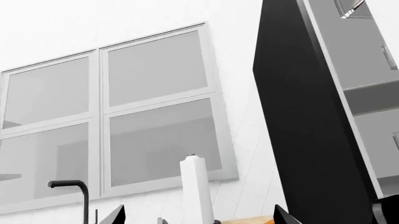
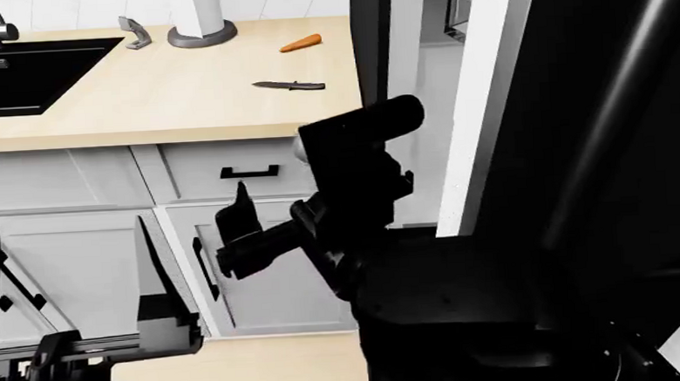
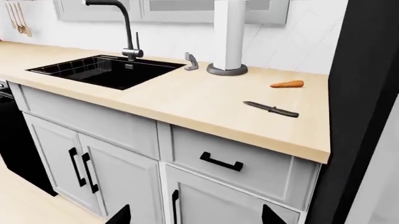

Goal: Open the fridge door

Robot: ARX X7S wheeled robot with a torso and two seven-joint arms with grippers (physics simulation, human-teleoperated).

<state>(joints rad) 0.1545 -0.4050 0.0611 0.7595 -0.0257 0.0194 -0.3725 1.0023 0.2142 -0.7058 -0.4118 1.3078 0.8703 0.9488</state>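
Fridge door [image 2: 568, 91]: in the head view it stands swung out at my right, glossy black face and long bar handle toward me, white edge showing, with the lit fridge interior [image 2: 446, 89] visible behind it.
Progress: I judge the door only partly open; what is left is swinging it wide open.
Right gripper [image 3: 196, 215]: fingers spread wide, holding nothing, facing the grey cabinets under the tabletop [image 3: 187, 100].
Left gripper [image 1: 199, 217]: fingers parted, empty, pointing up past the paper-towel roll [image 1: 196, 186] toward the window [image 1: 112, 116].
Tabletop items: knife [image 2: 290, 86], carrot [image 2: 301, 43], sink [image 2: 20, 76], all apart from the door.
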